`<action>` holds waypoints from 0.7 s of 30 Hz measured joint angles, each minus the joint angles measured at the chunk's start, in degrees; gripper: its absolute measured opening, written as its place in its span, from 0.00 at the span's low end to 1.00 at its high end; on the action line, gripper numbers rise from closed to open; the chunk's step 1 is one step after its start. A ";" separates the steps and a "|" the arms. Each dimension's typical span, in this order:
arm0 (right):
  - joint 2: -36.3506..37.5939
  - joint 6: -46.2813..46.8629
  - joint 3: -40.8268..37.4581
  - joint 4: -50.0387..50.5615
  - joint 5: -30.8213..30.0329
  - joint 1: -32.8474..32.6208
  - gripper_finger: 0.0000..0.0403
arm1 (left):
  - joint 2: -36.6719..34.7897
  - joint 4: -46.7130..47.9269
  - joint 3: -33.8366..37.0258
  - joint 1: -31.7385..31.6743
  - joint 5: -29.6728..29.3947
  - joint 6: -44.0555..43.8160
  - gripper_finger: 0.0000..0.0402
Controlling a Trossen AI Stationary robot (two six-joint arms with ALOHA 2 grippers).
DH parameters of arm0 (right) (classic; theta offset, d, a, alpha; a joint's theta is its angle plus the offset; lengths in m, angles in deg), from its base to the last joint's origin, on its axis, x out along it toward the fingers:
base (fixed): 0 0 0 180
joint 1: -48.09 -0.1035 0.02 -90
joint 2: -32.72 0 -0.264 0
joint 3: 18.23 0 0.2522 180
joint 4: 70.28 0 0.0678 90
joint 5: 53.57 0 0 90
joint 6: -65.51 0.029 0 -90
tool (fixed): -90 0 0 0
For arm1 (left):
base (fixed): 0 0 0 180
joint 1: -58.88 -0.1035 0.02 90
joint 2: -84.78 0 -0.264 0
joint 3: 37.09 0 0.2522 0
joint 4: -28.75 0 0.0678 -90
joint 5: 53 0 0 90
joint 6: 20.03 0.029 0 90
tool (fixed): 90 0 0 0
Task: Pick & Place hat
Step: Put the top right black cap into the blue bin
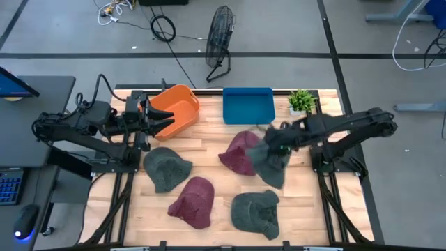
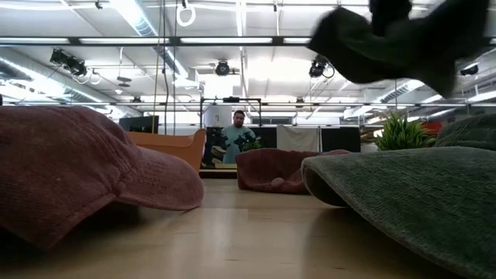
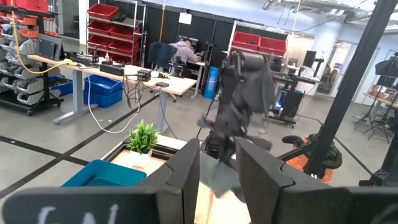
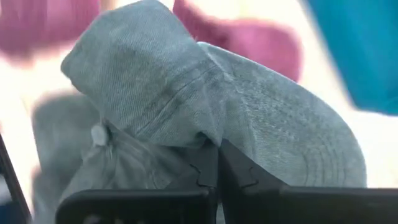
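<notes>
My right gripper (image 1: 277, 145) is shut on a grey-green cap (image 1: 269, 167) and holds it above the table's right half, beside a maroon cap (image 1: 238, 152). In the low view this cap (image 2: 387, 39) hangs high above the tabletop. Two more grey caps (image 1: 166, 167) (image 1: 256, 213) and another maroon cap (image 1: 194, 201) lie flat on the wood. My left gripper (image 1: 159, 116) is open and touches nothing, hovering by the orange bin (image 1: 178, 106). My right gripper (image 4: 217, 167) pinches a fold of the cap's crown cloth (image 4: 205, 134) between its two fingers, between the top button (image 4: 98, 134) and the brim (image 4: 311, 152). The cap is lifted clear of the table and droops below the fingers, crumpled.
A blue tray (image 1: 247, 104) stands at the far edge, next to the orange bin. A small green plant (image 1: 301, 101) sits at the far right corner. Bare wood shows between the caps near the table's middle (image 1: 209, 150). A person sits in the room behind.
</notes>
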 joint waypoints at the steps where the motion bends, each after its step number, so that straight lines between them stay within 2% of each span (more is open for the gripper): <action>1: -0.01 0.50 1.50 0.01 -0.72 1.20 0.00 | 0.00 -0.01 0.00 0.00 0.00 0.00 0.27; 9: 0.01 4.54 7.97 -2.25 -11.16 14.23 0.00 | 0.00 -0.15 0.00 0.00 0.00 -0.02 0.27; 16: -1.23 6.03 8.10 -12.24 -10.92 25.22 0.00 | 0.00 -0.19 0.00 0.00 0.00 -0.04 0.27; 21: -4.93 5.22 8.12 -16.14 -11.13 30.96 0.00 | 0.01 -0.23 0.00 -0.02 0.00 -0.04 0.27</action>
